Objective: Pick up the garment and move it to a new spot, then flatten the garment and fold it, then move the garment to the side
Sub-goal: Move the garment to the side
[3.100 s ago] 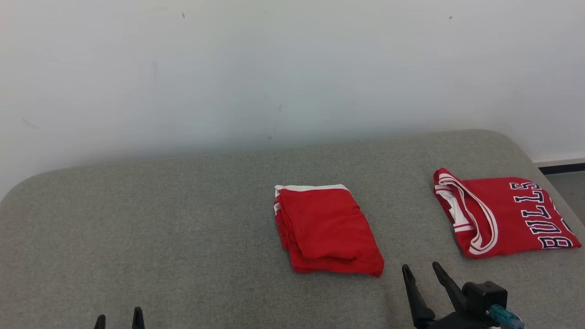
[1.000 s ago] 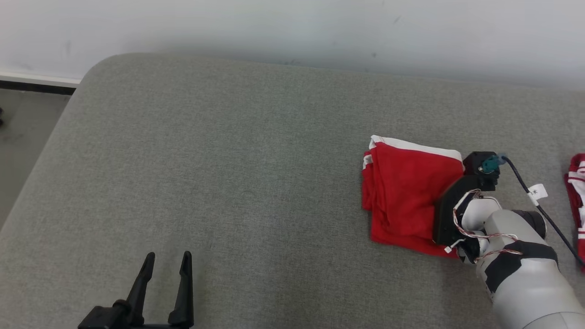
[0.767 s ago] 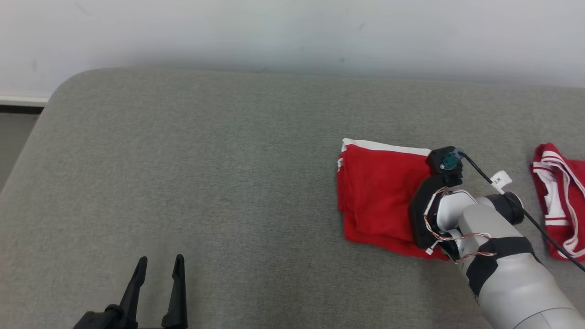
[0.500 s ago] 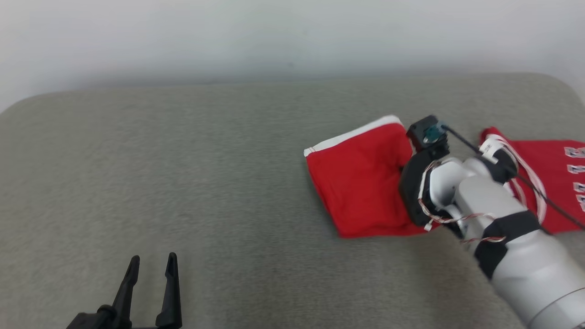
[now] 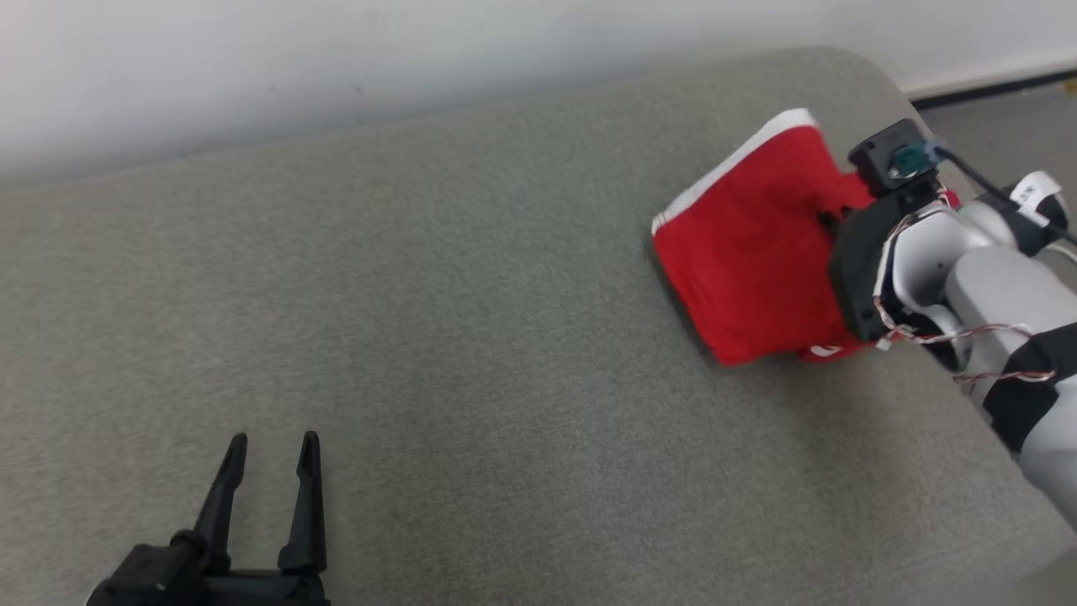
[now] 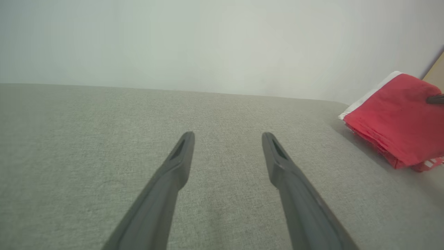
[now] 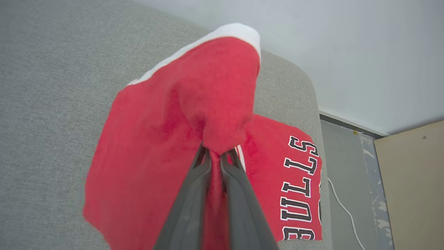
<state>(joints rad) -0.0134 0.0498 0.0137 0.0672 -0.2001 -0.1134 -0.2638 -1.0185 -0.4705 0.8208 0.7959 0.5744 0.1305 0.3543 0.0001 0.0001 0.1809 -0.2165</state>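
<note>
Between tips of right end effector [image 7: 216, 152], red garment [image 7: 156, 132] pinched; left end effector [image 6: 227, 137] wide.

Right gripper [image 7: 215, 154]: I lose its tips inside a fold of the folded red cloth garment with a white band [image 7: 180, 114], frame centre.
Red jersey with "BULLS" lettering [image 7: 295, 166]: half under that garment; lower edge just above the frame bottom.
Garment, left wrist view: right part cut off at the right edge.
Left gripper [image 5: 273, 438]: base cut off, lower left.
Pale grey forearm [image 5: 1001, 286]: runs off the right edge.
</note>
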